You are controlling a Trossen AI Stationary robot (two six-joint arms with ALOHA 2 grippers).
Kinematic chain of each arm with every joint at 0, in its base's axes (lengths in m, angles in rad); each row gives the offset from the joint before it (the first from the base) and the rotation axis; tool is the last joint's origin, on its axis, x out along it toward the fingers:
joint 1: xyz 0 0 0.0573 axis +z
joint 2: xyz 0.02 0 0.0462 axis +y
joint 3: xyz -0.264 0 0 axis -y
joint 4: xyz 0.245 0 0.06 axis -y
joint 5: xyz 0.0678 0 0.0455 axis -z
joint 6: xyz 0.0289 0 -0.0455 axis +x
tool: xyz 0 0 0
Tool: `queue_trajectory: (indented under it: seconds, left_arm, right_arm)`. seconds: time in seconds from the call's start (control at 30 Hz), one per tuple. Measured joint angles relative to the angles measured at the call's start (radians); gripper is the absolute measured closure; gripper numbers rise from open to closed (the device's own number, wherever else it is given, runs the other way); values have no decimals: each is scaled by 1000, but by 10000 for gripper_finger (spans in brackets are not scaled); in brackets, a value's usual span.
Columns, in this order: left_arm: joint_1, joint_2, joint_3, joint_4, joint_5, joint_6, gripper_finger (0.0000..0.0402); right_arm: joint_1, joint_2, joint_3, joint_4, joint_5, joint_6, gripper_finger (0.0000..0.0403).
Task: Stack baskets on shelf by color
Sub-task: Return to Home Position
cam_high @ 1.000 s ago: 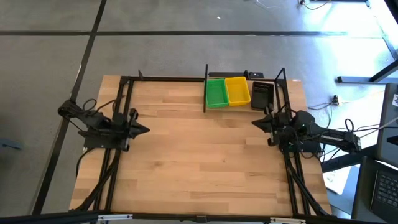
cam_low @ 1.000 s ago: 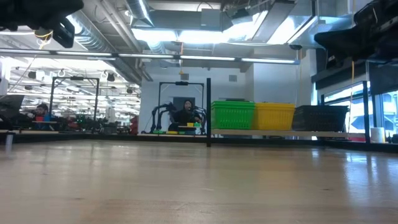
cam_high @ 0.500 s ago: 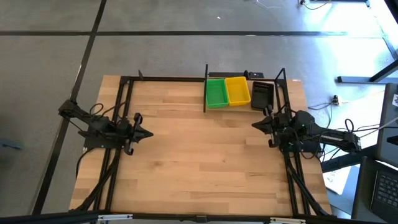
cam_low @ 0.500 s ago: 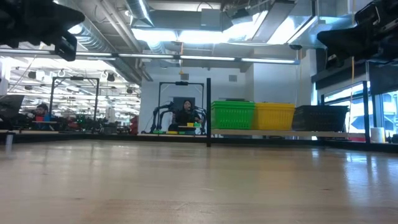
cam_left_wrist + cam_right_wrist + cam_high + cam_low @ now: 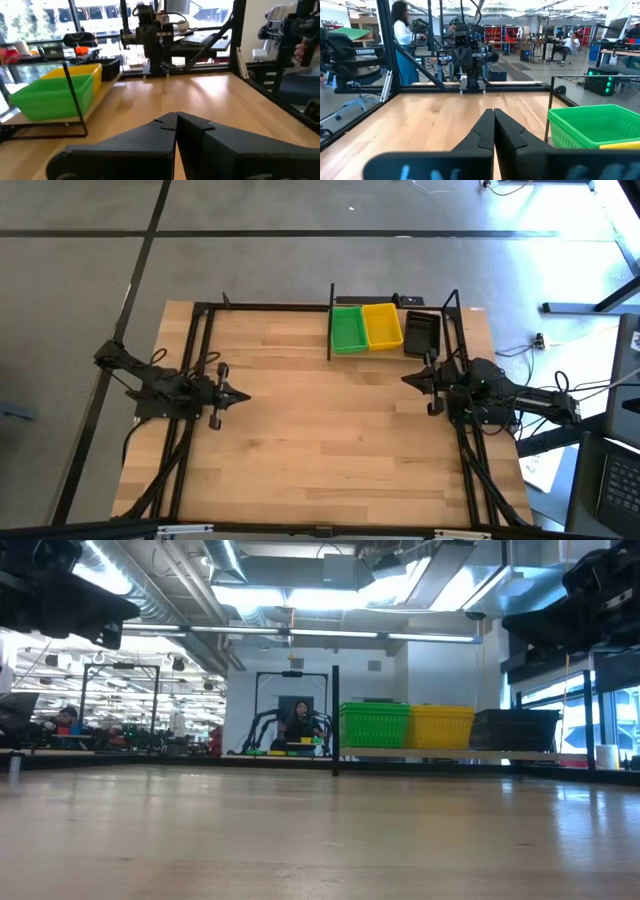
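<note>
left claw (image 5: pixel 238 396): closed, empty, at left edge of desk (image 5: pixel 320 435)
right claw (image 5: pixel 408 379): closed, empty, near shelf (image 5: pixel 450 753)
on shelf: green baskets (image 5: pixel 348 331), yellow baskets (image 5: pixel 382 326), black baskets (image 5: pixel 421 332)

Folded back at the left side with the left arm (image 5: pixel 160 385), left gripper (image 5: pixel 240 396) aimed right toward the middle, fingers (image 5: pixel 150 132) pressed together. Mirrored at the right side with the right arm (image 5: pixel 500 392), right gripper (image 5: pixel 406 379) aimed left, fingers (image 5: pixel 477 132) likewise together. Held aloft on both sides.

Grey concrete floor (image 5: pixel 300 270) — bright ceiling lights (image 5: pixel 330 598) overhead.
</note>
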Motion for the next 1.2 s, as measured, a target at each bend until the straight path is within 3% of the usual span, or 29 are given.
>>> queue_trajectory:
  seconds: [1.2]
  left_arm:
    - [0, 0, 0, -6, -7, -16, 401]
  right_arm:
    - [0, 1, 0, 1, 0, 1, 402]
